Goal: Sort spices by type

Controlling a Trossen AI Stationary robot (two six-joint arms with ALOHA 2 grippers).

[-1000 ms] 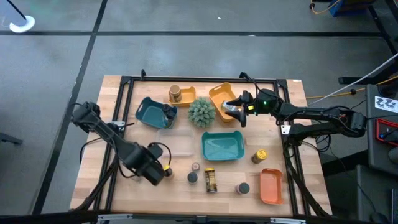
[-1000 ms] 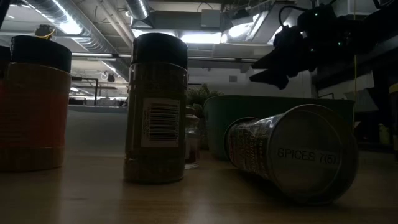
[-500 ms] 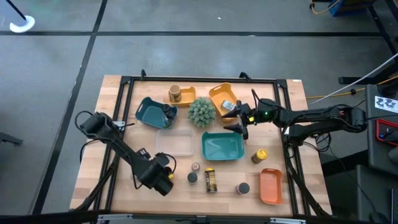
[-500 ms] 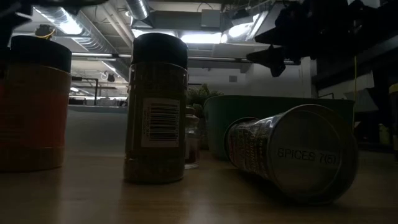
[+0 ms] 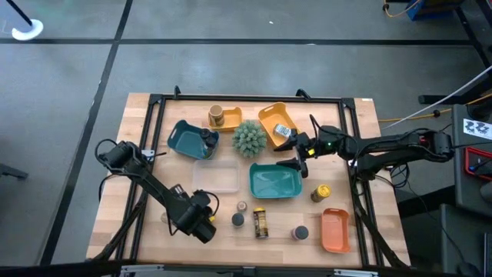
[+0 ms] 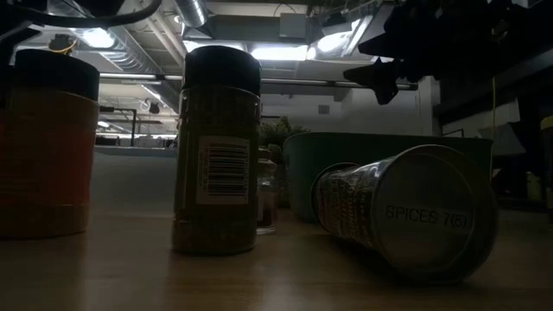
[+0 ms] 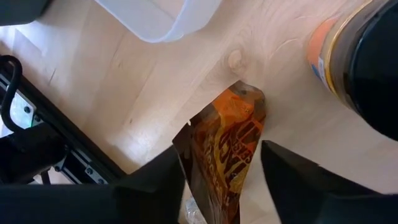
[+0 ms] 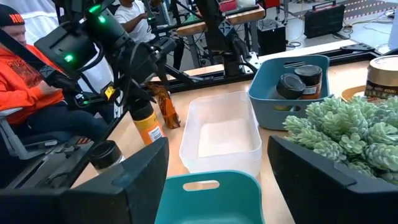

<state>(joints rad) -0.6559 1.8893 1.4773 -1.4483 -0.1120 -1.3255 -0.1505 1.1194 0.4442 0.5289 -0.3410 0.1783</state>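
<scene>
My left gripper (image 5: 201, 223) is near the table's front left, closing on the amber packet (image 7: 227, 146). The packet also shows in the right wrist view (image 8: 165, 104), upright beside an orange dark-capped jar (image 8: 145, 127). My right gripper (image 5: 296, 156) is open and empty above the far edge of the large teal tray (image 5: 275, 192). The white-blue sachet (image 5: 282, 131) lies in the far orange tray (image 5: 269, 117). Two dark-capped jars (image 8: 292, 84) stand in the small teal tray (image 5: 183, 138). A tan jar (image 5: 217, 117) stands at the far side. My left gripper has the amber packet between its two fingers (image 7: 158, 180), one on each side edge (image 7: 186, 155). The fingers come from above, slanting down along the packet. The packet stands about upright, its lower end (image 8: 169, 121) at the tabletop; its face is creased.
A clear tray (image 5: 215, 188) lies mid-table, a green spiky plant (image 5: 249, 138) behind it. Several jars and tins (image 5: 260, 221) stand or lie at the front, a yellow-lidded jar (image 5: 321, 192) and an orange tray (image 5: 334, 229) at the right. A person in orange (image 8: 25, 87) sits beyond the table.
My right gripper has let go of the white-blue sachet, which now lies in the far orange tray, and has moved toward the near edge over the large teal tray. My left gripper has moved down and is closing on the amber packet.
</scene>
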